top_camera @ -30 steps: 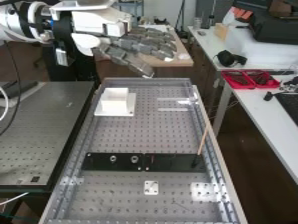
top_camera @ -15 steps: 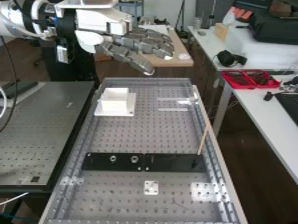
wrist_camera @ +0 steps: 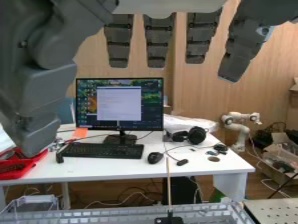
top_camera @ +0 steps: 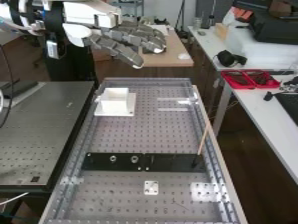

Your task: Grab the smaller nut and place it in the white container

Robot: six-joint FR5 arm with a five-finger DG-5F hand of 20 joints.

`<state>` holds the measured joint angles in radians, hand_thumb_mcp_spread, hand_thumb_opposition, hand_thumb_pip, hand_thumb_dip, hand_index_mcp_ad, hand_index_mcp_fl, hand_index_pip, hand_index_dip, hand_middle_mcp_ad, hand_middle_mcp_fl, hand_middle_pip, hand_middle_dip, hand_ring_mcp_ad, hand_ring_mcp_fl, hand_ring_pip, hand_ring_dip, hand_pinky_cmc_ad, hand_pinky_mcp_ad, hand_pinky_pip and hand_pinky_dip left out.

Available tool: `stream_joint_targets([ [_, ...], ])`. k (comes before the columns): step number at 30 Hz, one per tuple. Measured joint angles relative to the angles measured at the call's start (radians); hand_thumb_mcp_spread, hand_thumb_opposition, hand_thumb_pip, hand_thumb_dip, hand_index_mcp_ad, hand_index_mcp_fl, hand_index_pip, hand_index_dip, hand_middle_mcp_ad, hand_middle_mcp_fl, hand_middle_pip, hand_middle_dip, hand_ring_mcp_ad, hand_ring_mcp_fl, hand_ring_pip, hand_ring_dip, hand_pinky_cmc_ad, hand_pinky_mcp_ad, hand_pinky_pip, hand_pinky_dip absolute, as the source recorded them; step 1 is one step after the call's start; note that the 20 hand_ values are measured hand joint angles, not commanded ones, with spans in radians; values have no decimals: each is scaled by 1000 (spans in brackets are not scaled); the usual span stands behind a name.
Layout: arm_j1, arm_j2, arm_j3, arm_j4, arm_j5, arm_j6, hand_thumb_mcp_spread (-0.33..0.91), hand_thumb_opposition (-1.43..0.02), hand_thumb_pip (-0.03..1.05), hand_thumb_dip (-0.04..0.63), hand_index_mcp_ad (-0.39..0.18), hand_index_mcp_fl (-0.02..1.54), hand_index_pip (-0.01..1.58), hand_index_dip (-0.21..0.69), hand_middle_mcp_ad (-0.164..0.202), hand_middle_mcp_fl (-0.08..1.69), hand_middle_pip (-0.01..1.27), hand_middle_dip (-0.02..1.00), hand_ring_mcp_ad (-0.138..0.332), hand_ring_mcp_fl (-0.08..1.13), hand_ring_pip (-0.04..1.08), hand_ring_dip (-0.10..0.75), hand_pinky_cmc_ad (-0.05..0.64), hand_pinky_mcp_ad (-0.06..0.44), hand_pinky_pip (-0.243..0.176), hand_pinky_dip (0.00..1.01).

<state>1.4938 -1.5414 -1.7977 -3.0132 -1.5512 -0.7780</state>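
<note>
We cannot tell whether the smaller nut is on the black bar (top_camera: 106,165), nearer us than the white container (top_camera: 115,100), or already inside that container, so we would settle that first. If it is on the bar, we should bring the hand (top_camera: 118,48) in clear of the container's walls, come straight down beside the larger nut (top_camera: 113,158), on its side away from the bearing (top_camera: 134,159), and pinch lightly with the tips so that neither neighbour tips. Then we would lift before crossing back, and let go low inside the container. The fingers (wrist_camera: 156,42) are partly curled, with the thumb well apart from them. They hold and touch nothing, above and beyond the container.
</note>
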Motion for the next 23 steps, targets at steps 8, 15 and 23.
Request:
stream_joint_targets([
  [8,-4,8,-10,12,-10,7,188,-777,520,126,-157,119,134,145,38,2,138,300,169,0,91,129,412,330,-105,374],
  [15,-9,9,-10,17,-31,11,188,-773,511,126,-154,122,134,152,37,5,138,300,168,0,91,129,412,330,-105,374],
  [23,-15,17,-14,17,-44,5,188,-773,511,126,-154,124,134,154,51,5,138,300,169,0,91,129,412,330,-105,374],
])
